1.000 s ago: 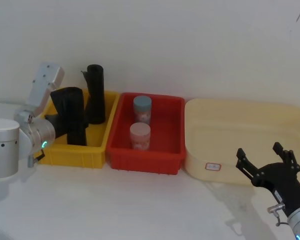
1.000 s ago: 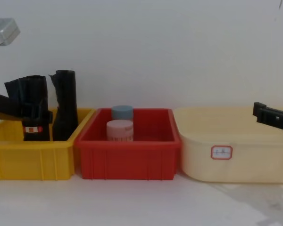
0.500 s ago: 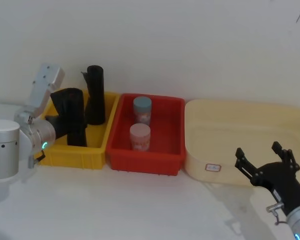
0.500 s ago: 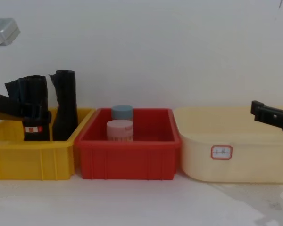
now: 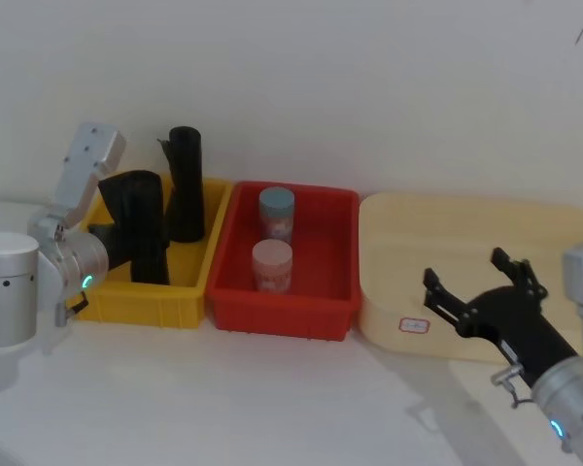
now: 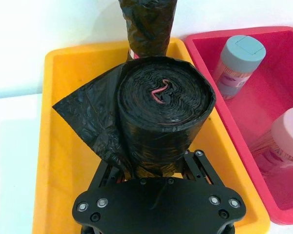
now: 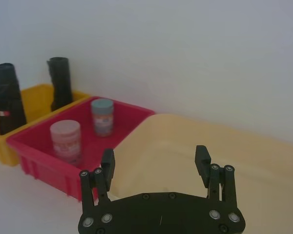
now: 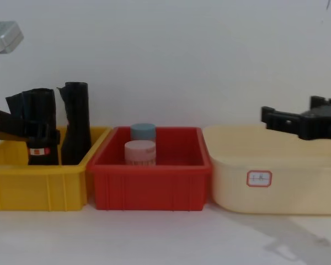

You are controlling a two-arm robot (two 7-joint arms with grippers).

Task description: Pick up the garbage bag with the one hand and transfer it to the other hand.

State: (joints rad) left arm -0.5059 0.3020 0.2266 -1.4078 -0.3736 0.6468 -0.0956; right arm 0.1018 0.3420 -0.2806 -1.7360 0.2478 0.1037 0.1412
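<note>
Three containers sit in a row: one cream tub (image 5: 447,228) on the right, one red bin (image 5: 282,316) in the middle, one yellow bin (image 5: 136,303) on the left. Two grippers are at work. The left gripper (image 6: 154,165), on the arm with the green-teal light, reaches level into the yellow bin and is clamped round the garbage bag (image 5: 144,204) at about mid-height. The right gripper (image 5: 464,269) hangs over the cream tub with its jaws spread and nothing between them. The handover turns on this: the bag stands upright, its long axis vertical, well apart from the right gripper and to that gripper's left, with the whole red bin between them. Its top is bare above the left fingers, which looks like the likeliest place for a second hold. There are two black rolls: the held one, and a labelled roll (image 5: 186,184) just behind it. Two jars stand in the red bin, one blue-lidded (image 5: 277,212), one pink (image 5: 272,262). One white-and-red label band (image 8: 38,150) marks the held roll.
</note>
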